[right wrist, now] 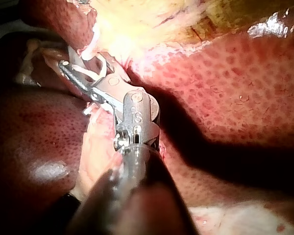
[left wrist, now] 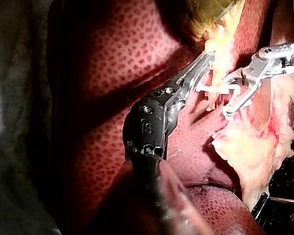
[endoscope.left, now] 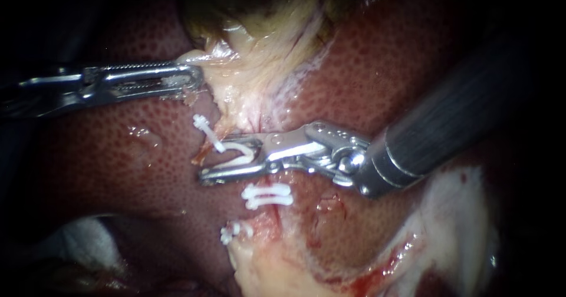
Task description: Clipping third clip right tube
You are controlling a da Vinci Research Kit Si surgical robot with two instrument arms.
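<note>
Nearest the camera, a lump of pale fatty tissue (endoscope.left: 265,267) lies on the liver (endoscope.left: 106,155), with a small white clip (endoscope.left: 233,232) at its upper edge. Just beyond it the right tube (endoscope.left: 274,217) shows as a reddish strand, crossed by two more white clips (endoscope.left: 268,195) that sit closed around it.

Directly behind those clips is the right instrument (endoscope.left: 224,158). Its jaws stand apart and carry a curved white clip (endoscope.left: 244,149) seated between them, touching both. They lie across the line of the right tube, close above the clips already there. Beside the jaw tips another white clip (endoscope.left: 202,122) lies at the head of a thin orange strand (endoscope.left: 203,152).

Farther back, the left instrument (endoscope.left: 191,76) has its jaws clenched on the edge of the pale tissue (endoscope.left: 236,91) — a sheet that spreads down from the yellow-green gallbladder (endoscope.left: 259,2) toward the clips.
</note>
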